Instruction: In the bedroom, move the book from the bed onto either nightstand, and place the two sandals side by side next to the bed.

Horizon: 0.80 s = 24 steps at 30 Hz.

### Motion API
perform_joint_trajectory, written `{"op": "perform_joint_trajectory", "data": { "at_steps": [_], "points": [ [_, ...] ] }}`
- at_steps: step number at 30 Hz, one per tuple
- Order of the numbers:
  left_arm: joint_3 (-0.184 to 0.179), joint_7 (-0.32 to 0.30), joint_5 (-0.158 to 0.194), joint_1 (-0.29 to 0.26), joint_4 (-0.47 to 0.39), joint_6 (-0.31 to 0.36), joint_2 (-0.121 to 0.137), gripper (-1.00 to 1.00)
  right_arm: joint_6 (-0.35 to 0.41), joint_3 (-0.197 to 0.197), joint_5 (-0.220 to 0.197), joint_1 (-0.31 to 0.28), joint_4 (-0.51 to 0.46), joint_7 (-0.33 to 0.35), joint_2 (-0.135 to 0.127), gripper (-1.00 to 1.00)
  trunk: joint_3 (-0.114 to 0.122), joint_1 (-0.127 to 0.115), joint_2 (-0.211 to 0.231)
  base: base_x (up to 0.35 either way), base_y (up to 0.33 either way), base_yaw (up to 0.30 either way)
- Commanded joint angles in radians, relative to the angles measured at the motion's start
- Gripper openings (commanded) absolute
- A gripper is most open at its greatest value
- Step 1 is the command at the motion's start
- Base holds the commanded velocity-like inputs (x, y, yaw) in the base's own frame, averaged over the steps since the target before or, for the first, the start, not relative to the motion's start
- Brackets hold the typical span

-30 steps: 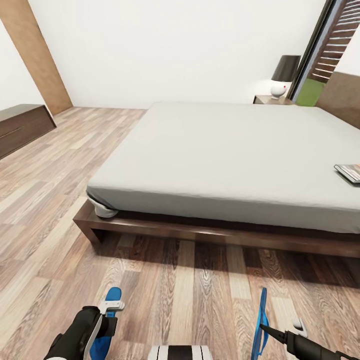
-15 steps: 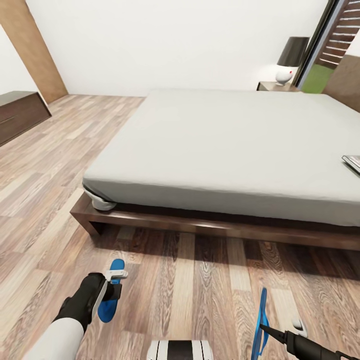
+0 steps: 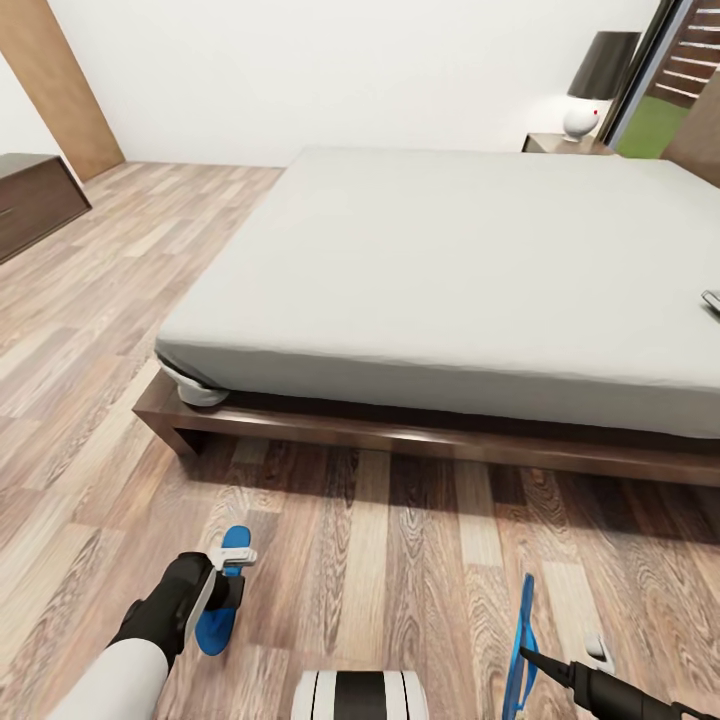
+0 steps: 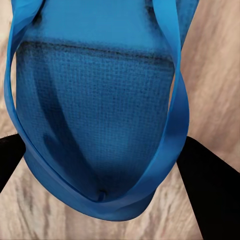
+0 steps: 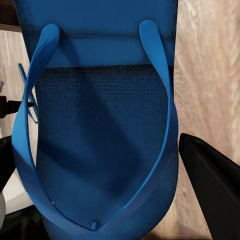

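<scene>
Sandals were in both of the robot's hands. The left end effector [image 3: 228, 585] was shut tight on one blue sandal [image 3: 218, 592], holding it low over the wood floor [image 3: 400, 560]. The right end effector [image 3: 560, 668] pinched the other blue sandal [image 3: 519, 640] so it stood on its edge. Ahead of both end effectors sat the bed [image 3: 450, 290], and the book [image 3: 712, 300] lay far off to the right on the mattress edge. Beyond it stood a nightstand [image 3: 565, 143] with a lamp [image 3: 598, 80].
</scene>
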Motion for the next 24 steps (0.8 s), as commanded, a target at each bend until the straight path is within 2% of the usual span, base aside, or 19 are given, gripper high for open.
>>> {"op": "perform_joint_trajectory", "data": {
  "at_steps": [1, 3, 5, 6, 8, 11, 16, 24],
  "points": [
    [0.004, -0.010, -0.011, 0.000, -0.001, 0.004, -0.001, -1.00, 0.014, -0.011, 0.007, -0.001, -0.001, 0.006, 0.000, -1.00, -0.005, 0.000, -0.001, 0.000, 0.000, 0.000],
    [0.004, -0.010, -0.011, 0.000, -0.001, 0.003, -0.001, -1.00, 0.022, -0.015, 0.006, -0.001, -0.009, 0.012, -0.010, -1.00, -0.005, 0.000, -0.001, 0.000, 0.000, 0.000],
    [0.004, -0.010, -0.011, 0.000, -0.001, 0.003, -0.001, -1.00, 0.080, -0.018, 0.004, -0.001, -0.017, 0.017, -0.049, -1.00, -0.005, 0.000, -0.001, 0.000, 0.000, 0.000],
    [0.004, -0.010, -0.011, 0.000, -0.001, 0.003, -0.002, -1.00, 0.159, -0.018, 0.003, -0.001, -0.020, 0.018, -0.068, -1.00, -0.005, 0.000, -0.001, 0.000, 0.000, 0.000],
    [0.004, -0.010, -0.011, 0.000, -0.001, 0.003, -0.002, -1.00, 0.306, -0.018, 0.002, -0.003, -0.050, 0.013, -0.083, -1.00, -0.005, 0.000, -0.001, 0.000, 0.000, 0.000],
    [0.003, -0.010, -0.011, 0.000, -0.001, 0.003, -0.002, -1.00, 0.388, -0.019, 0.001, -0.004, -0.117, 0.009, -0.087, -1.00, -0.005, 0.000, -0.001, 0.000, 0.000, 0.000],
    [0.003, -0.010, -0.011, 0.000, -0.001, 0.003, -0.004, -1.00, 0.419, -0.019, -0.001, -0.006, -0.155, 0.010, -0.088, -1.00, -0.005, 0.000, -0.001, 0.000, 0.000, 0.000],
    [0.004, -0.010, -0.011, 0.000, -0.001, 0.003, -0.003, -1.00, 0.422, -0.018, 0.000, -0.007, -0.158, 0.012, -0.088, -1.00, -0.036, 0.004, -0.002, 0.000, 0.000, 0.000]
  ]
}}
